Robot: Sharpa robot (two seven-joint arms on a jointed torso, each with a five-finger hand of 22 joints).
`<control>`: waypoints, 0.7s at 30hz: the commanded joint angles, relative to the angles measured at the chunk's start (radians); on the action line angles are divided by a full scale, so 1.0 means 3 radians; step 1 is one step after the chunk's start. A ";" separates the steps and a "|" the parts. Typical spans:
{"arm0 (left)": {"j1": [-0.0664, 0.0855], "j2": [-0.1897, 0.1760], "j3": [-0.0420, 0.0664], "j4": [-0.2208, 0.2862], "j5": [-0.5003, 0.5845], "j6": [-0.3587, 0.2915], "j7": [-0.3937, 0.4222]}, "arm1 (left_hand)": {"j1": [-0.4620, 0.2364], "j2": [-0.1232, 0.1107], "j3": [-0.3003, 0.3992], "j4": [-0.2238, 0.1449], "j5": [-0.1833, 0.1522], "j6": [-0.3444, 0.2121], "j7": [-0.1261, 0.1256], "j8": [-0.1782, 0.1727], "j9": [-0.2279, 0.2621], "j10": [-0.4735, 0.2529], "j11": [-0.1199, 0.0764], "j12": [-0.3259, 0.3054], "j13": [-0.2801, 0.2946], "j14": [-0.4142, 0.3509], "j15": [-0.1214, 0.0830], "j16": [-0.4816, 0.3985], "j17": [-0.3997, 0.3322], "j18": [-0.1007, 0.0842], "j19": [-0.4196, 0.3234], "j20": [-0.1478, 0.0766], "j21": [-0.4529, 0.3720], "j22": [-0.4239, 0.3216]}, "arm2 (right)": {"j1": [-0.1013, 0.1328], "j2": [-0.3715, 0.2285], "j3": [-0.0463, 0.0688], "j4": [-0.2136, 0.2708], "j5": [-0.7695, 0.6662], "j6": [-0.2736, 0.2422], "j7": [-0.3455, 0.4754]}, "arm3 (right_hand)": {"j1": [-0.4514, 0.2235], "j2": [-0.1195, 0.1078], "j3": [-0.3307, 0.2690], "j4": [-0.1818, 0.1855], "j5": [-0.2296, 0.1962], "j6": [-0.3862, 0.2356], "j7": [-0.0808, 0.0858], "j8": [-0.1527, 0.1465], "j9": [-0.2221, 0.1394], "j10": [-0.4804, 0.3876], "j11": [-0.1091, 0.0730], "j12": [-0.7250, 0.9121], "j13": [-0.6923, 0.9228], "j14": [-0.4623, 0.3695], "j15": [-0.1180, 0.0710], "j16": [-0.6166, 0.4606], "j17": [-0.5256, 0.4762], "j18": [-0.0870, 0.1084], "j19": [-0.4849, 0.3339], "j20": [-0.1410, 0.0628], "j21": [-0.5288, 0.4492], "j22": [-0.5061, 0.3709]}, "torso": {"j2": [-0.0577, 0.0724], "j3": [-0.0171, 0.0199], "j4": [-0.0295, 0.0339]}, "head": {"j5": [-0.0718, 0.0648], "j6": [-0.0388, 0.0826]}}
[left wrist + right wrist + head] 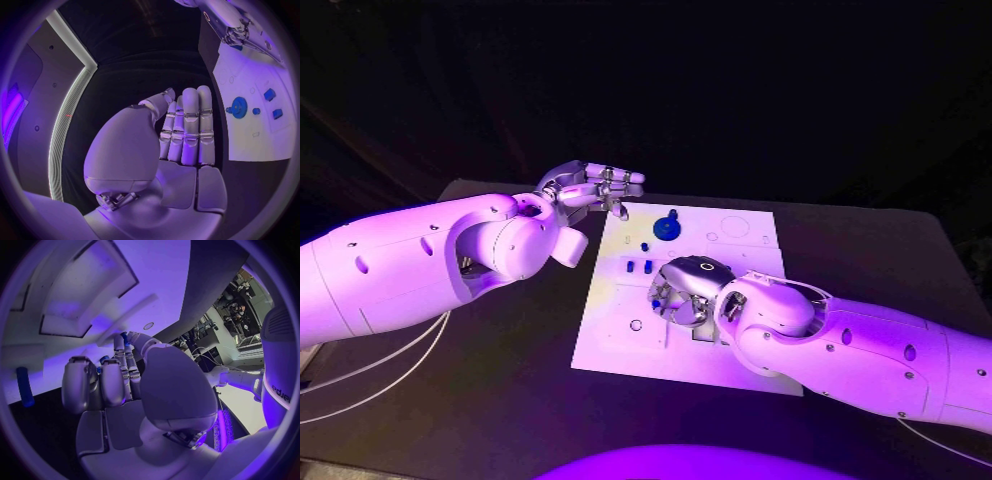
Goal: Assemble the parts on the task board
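Task board (733, 350) lies mid-surface. Right hand (687, 292) is down over its middle, fingers curled round a small blue part (125, 337); grip unclear. Left hand (593, 188) hovers flat and empty at the board's far-left corner. Parts look light, rigid, slippery; pinch by sides.

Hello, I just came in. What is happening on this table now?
A two-armed robot is assembling small blue parts on the white task board. Its right hand works low over the board's middle, fingers curled. Its left hand hovers empty past the board's far left corner. A round blue gear-like part sits nearby.
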 commanded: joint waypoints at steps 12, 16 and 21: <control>0.0003 -0.0009 0.0002 0.0009 -0.0012 0.0081 -0.0013 | 0.0005 0.0030 -0.0015 -0.0011 -0.0002 -0.0008 0.0012 -0.0017 -0.0003 -0.0029 -0.0007 0.0020 0.0003 -0.0027 0.0001 -0.0021 -0.0004 0.0044 -0.0014 0.0007 -0.0019 -0.0004 | 0.0049 -0.0290 0.0017 0.0321 -0.0068 -0.0189 -0.0074 | -0.0069 -0.0050 -0.0058 -0.0003 -0.0013 -0.0120 -0.0008 -0.0045 -0.0027 -0.0100 0.0014 -0.0008 -0.0027 0.0095 0.0030 -0.0016 -0.0011 -0.0023 -0.0011 0.0040 -0.0036 0.0396 | 0.0000 0.0001 -0.0004 | -0.0026 0.0027; 0.0003 -0.0020 0.0001 0.0011 -0.0012 0.0084 -0.0013 | 0.0003 0.0030 -0.0017 -0.0011 -0.0002 -0.0009 0.0013 -0.0017 -0.0004 -0.0032 -0.0006 0.0021 0.0003 -0.0027 0.0001 -0.0022 -0.0006 0.0043 -0.0014 0.0007 -0.0020 -0.0005 | 0.0137 -0.0476 0.0041 0.0482 -0.0023 -0.0194 -0.0092 | -0.0081 -0.0057 -0.0073 -0.0002 -0.0011 -0.0112 -0.0020 -0.0036 -0.0025 -0.0100 0.0008 0.0004 -0.0023 0.0096 0.0027 -0.0013 -0.0008 -0.0023 -0.0009 0.0041 -0.0031 0.0400 | 0.0000 0.0000 -0.0006 | -0.0058 0.0048; 0.0003 -0.0042 0.0000 0.0017 -0.0012 0.0086 -0.0011 | 0.0003 0.0030 -0.0017 -0.0011 -0.0002 -0.0009 0.0013 -0.0017 -0.0004 -0.0032 -0.0006 0.0021 0.0003 -0.0027 0.0001 -0.0022 -0.0006 0.0043 -0.0014 0.0007 -0.0020 -0.0005 | 0.0308 -0.0760 0.0075 0.0611 0.0146 -0.0175 -0.0099 | -0.0117 -0.0078 -0.0118 0.0007 -0.0028 -0.0105 -0.0036 -0.0029 -0.0023 -0.0111 -0.0001 0.0022 -0.0019 0.0097 0.0021 -0.0008 -0.0005 -0.0023 -0.0006 0.0040 -0.0029 0.0404 | -0.0001 -0.0002 -0.0012 | -0.0147 0.0091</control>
